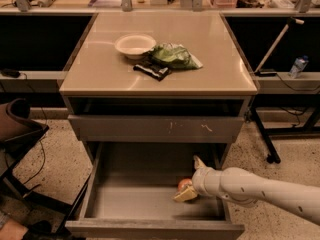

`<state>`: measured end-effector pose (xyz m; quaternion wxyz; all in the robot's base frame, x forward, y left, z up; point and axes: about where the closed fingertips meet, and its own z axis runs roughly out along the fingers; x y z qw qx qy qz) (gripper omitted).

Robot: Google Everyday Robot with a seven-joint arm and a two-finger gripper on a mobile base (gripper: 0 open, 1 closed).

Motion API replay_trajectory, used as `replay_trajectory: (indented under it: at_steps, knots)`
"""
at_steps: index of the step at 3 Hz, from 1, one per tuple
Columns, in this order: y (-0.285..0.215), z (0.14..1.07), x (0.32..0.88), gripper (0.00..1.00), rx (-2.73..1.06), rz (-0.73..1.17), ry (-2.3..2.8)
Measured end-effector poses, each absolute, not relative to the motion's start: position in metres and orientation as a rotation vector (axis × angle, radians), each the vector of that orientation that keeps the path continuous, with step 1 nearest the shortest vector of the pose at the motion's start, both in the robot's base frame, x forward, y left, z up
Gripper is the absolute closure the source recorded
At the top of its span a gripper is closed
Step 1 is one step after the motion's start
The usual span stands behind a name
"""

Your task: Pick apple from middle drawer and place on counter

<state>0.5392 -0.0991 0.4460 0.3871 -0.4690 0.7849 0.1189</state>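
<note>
The apple (183, 184) is small and red-orange. It lies on the floor of the open middle drawer (135, 204), towards its right side. My gripper (191, 179) reaches in from the right on a white arm and is open. One finger (198, 162) is behind the apple and the other finger (185, 194) is in front of it, so the apple sits between them. The tan counter (210, 59) tops the cabinet above.
On the counter sit a white bowl (135, 45), a green bag (174, 55) and a black packet (152, 70). The shallower scratched drawer (155, 128) juts out above the open one. A dark chair (15, 129) stands at left, a bottle (298, 66) at right.
</note>
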Motion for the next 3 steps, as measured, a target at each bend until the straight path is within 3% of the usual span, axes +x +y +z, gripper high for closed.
replay_trajectory:
  at_steps: [3]
  knots:
    - [-0.086,0.376,0.538,0.00,-1.164,0.507,2.058]
